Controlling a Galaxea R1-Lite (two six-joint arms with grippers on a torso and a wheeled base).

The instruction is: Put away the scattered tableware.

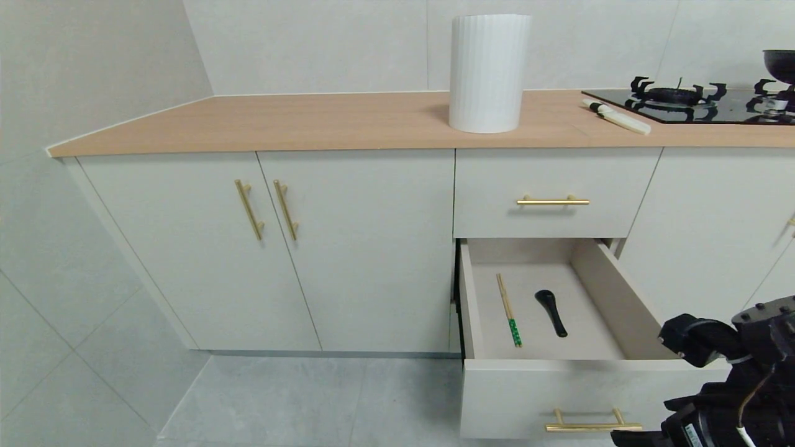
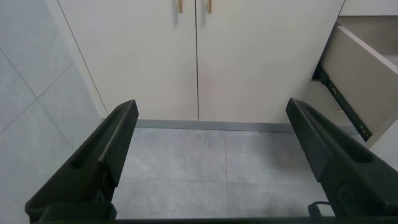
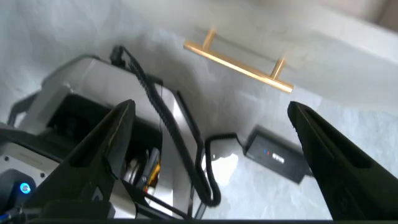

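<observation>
The lower drawer [image 1: 528,377] stands pulled out. Inside it lie a pair of wooden chopsticks with green tips [image 1: 508,309] and, beside them, a black spoon [image 1: 551,312]. A white knife-like utensil [image 1: 616,116] rests on the wooden countertop [image 1: 310,121] next to the stove. My right arm [image 1: 739,379] is low at the drawer's front right corner. My right gripper [image 3: 211,109] is open and holds nothing, just in front of the right end of the drawer's gold handle [image 3: 239,60]. My left gripper [image 2: 211,109] is open and holds nothing, above the floor facing the cabinet doors [image 2: 199,56].
A tall white ribbed canister [image 1: 489,73] stands on the counter above the drawers. A black gas stove [image 1: 695,102] with a dark pot [image 1: 781,62] is at the far right. The upper drawer [image 1: 553,192] is closed. Grey tile floor [image 1: 279,403] lies in front of the cabinets.
</observation>
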